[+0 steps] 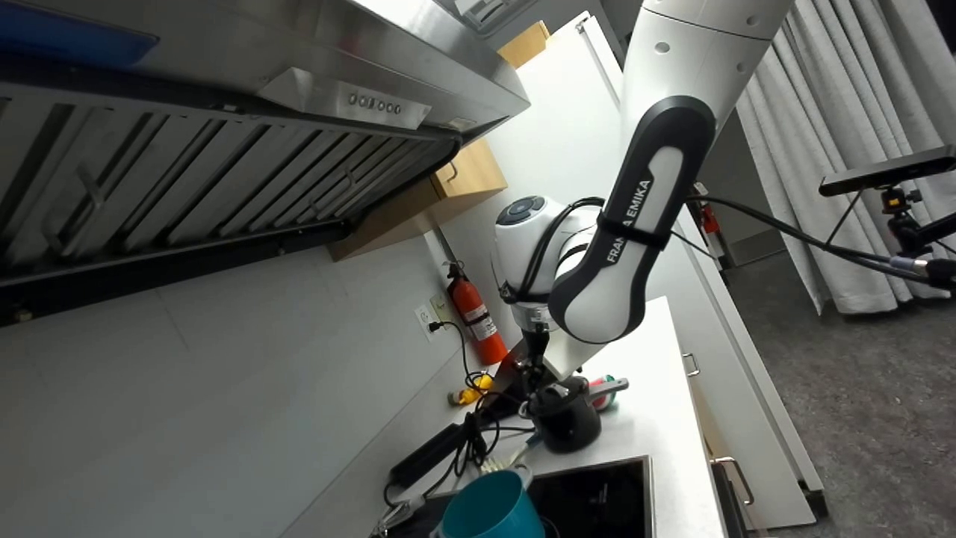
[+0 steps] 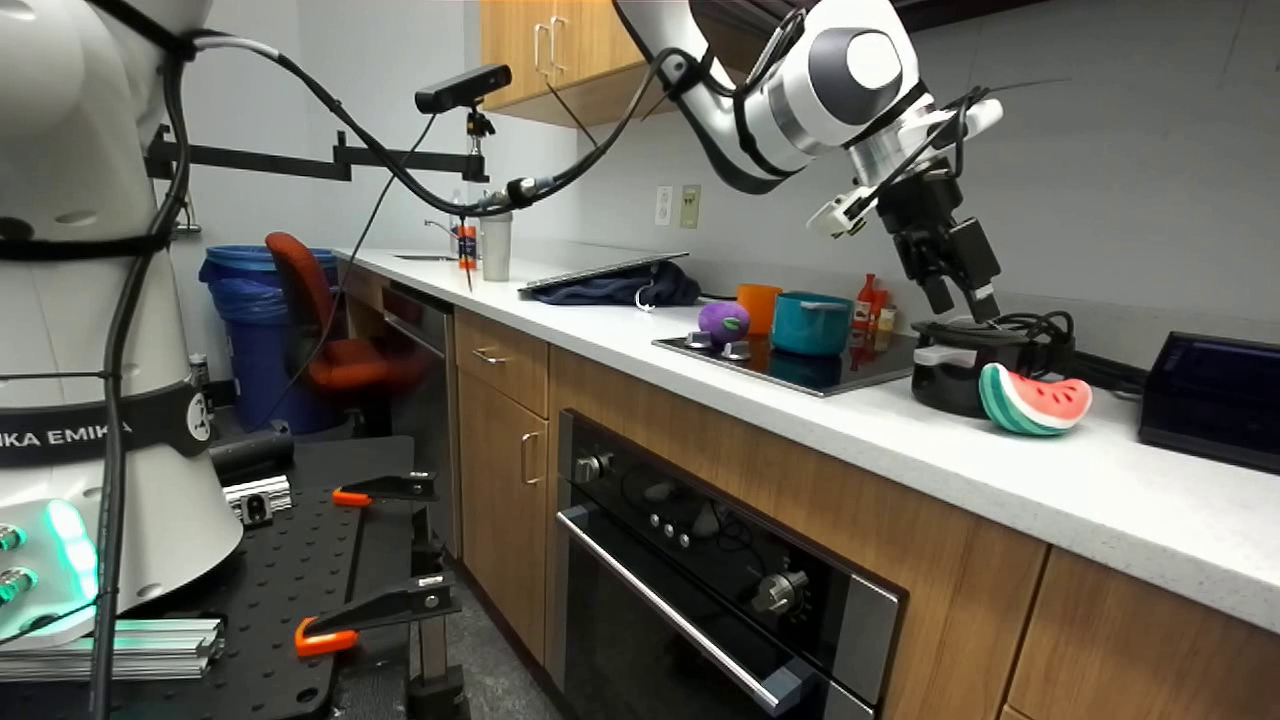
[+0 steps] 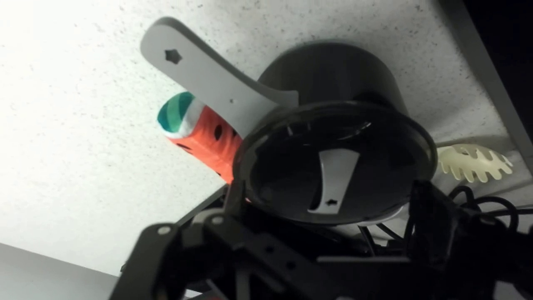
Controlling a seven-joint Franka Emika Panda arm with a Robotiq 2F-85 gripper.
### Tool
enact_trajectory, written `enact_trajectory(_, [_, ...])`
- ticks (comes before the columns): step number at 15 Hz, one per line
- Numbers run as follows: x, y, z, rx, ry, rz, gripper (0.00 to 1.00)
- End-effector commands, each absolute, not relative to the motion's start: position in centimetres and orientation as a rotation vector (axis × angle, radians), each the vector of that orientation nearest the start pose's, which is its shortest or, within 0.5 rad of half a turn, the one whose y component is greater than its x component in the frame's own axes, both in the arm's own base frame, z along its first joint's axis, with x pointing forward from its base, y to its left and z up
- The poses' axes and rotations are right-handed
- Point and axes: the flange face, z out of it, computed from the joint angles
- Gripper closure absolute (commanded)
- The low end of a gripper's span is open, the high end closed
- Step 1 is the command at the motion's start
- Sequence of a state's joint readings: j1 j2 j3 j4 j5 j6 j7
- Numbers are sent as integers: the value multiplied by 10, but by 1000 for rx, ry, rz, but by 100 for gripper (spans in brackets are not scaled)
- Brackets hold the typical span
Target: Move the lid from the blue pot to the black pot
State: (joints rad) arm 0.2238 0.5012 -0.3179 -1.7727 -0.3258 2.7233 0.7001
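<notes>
Since the lid [image 3: 300, 166] is already lying on top of the black pot [image 3: 333, 75], in the middle of the wrist view, I am guessing that only backing away is waiting to be done. The jaws are standing wide apart, low in that view, and they are gripping nothing; the lid's grey handle [image 3: 338, 177] is showing between them. The blue pot [image 2: 812, 325] is sitting right of the middle in an exterior view, and no lid is showing on it.

To do this well, the arm [image 2: 855, 75] should be going straight up, slowly, so that neither jaw is catching the lid or the black cords [image 3: 511, 212] at the lower right of the wrist view. If the lid is sitting crooked, a soft push should be helping first.

Black is blending into black, so I am not able to tell whether the lid is lying flat all the way round, or whether a jaw is touching it. The pot's long handle [image 3: 208, 79] is hiding part of the watermelon toy [image 3: 200, 141], and the bottom edge of an exterior view is cutting off the blue pot [image 1: 493, 508].
</notes>
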Motion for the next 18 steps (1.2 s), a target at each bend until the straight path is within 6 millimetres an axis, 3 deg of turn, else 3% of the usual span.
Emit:
enact_trajectory(1, [689, -22, 345, -3105, 698, -906, 0])
enact_trajectory(10, [660, 37, 381, -3040, 420, -1088, 0])
enact_trajectory(13, [639, 59, 389, -3045, 281, -1107, 0])
enact_trajectory(18, [586, 94, 394, -3060, 95, -1027, 0])
